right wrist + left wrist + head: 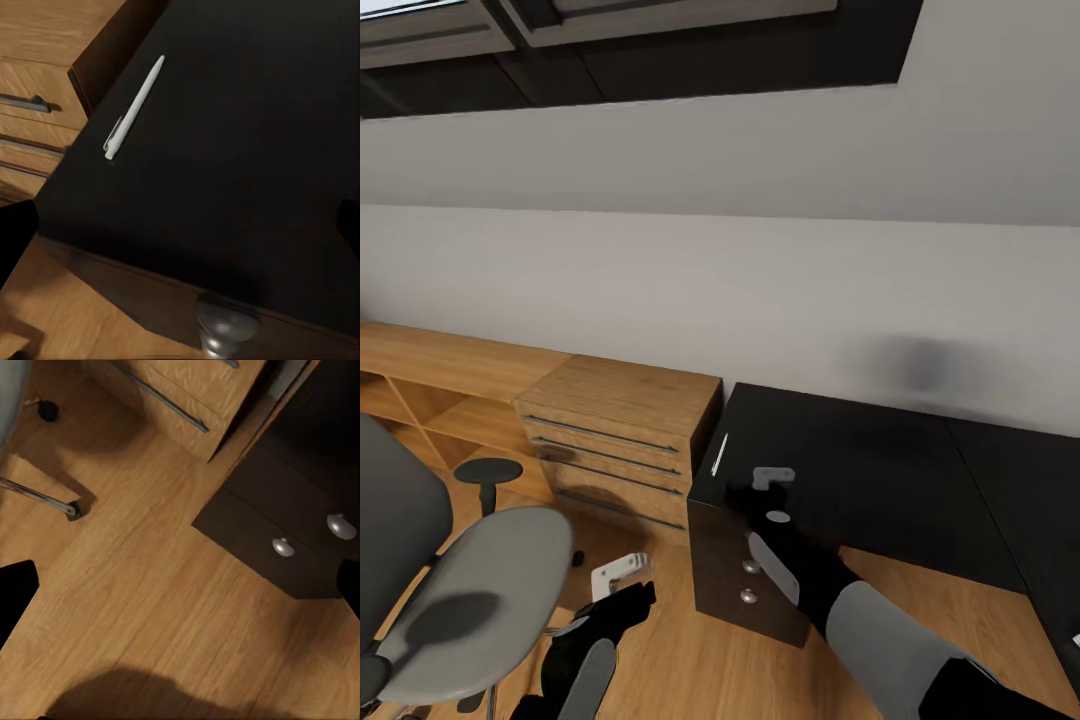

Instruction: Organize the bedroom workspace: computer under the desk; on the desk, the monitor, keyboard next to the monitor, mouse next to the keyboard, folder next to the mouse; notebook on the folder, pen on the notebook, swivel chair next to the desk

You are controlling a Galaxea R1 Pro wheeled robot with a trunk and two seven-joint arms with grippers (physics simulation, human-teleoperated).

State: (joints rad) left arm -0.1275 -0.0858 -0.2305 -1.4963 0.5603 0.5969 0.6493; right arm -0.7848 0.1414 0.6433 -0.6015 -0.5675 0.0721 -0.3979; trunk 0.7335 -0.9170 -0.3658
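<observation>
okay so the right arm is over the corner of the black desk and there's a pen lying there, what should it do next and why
Probably shift the right gripper toward the pen and lower over it. The pen lies flat near the desk's edge beside the wooden cabinet, a little to one side of the gripper. The gripper looks open and holds nothing, so it seems ready to pick the pen up.

I am in a home study corner: a black-topped desk [880,470] with drawers, a grey swivel chair [470,590], light wooden cabinets [615,420] and wood flooring [172,607].
</observation>
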